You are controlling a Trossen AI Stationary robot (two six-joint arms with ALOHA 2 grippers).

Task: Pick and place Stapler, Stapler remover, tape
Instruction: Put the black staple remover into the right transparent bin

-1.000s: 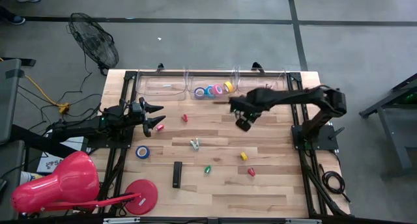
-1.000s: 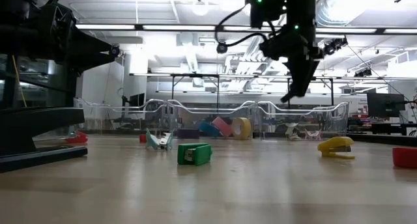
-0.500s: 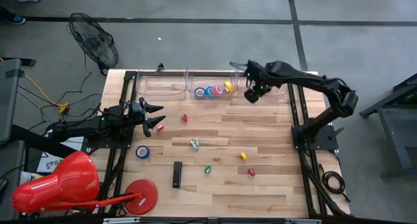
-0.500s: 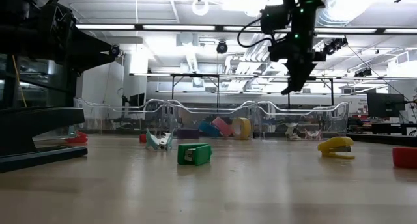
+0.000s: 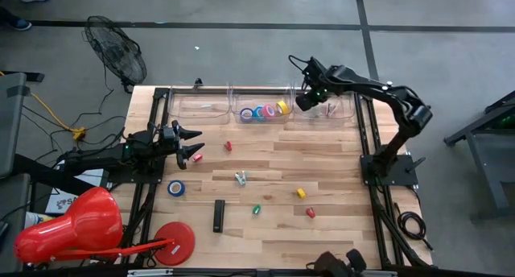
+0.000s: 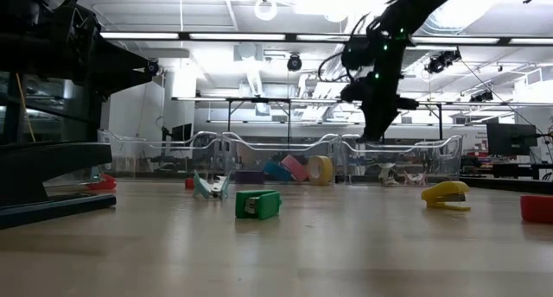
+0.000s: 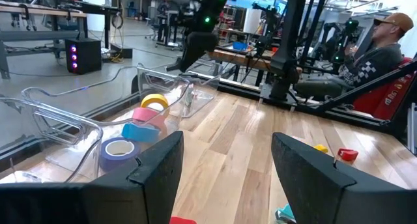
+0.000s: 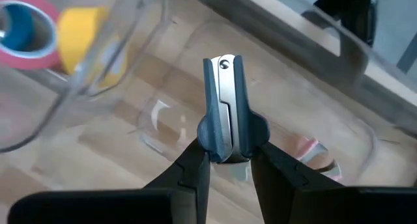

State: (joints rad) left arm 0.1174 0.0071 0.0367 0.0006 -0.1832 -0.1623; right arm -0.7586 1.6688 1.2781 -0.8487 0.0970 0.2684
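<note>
— Where's the right pincer [image 5: 306, 100] from where you stand?

— Up at about one o'clock on the desk [image 5: 265, 229], over the clear bins [image 5: 322, 112] along the far edge. Its fingers are clamped on a blue-grey staple remover [image 8: 225, 110], which points away from the wrist above the right-hand bin.

— And the tape?

— The tape rolls [image 5: 264, 111] sit in the middle bin at twelve o'clock: purple, blue, pink and yellow, side by side. One blue roll [image 5: 175, 188] lies loose on the desk at about nine o'clock.

— The left pincer [image 5: 193, 145]?

— Waiting at ten o'clock, fingers spread apart, nothing between them. A small red stapler [image 5: 197, 157] lies just beside its tips.

— Anything else out there?

— A black stapler [image 5: 218, 216] at seven o'clock, a green stapler [image 5: 257, 209] near six, a yellow stapler [image 5: 301, 193] and another red one [image 5: 311, 213] toward five. A pale staple remover [image 5: 240, 177] rests near the centre.
</note>
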